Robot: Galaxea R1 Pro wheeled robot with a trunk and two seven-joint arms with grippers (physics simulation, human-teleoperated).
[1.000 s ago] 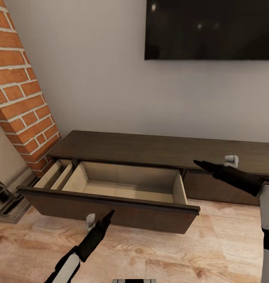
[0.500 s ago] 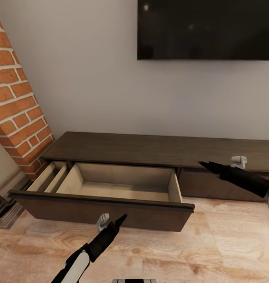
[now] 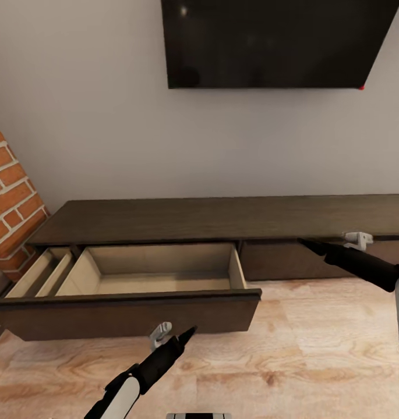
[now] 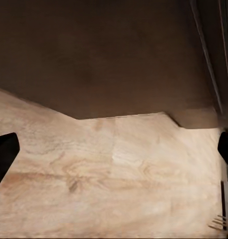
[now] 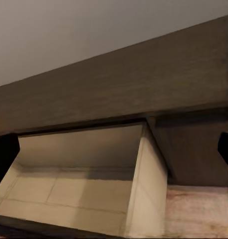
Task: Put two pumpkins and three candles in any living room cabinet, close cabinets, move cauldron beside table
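From my head, the long cabinet [image 3: 222,218] stands against the wall, its drawer [image 3: 135,311] pulled out over the floor [image 3: 315,349]. My left tool [image 3: 184,336] nears its front; my right tool [image 3: 310,243] hovers beside its corner. Both wrists show spread fingertips, nothing held.

One cabinet [image 3: 222,218], one open drawer [image 3: 135,308], one television [image 3: 275,41], two arms

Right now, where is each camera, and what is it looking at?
Head view: high up, looking down at the cabinet, its open drawer, both arms.
Left wrist view: by the left gripper, facing the floor and drawer front; fingertips show.
Right wrist view: by the right gripper, facing into the drawer.
All views share the drawer.
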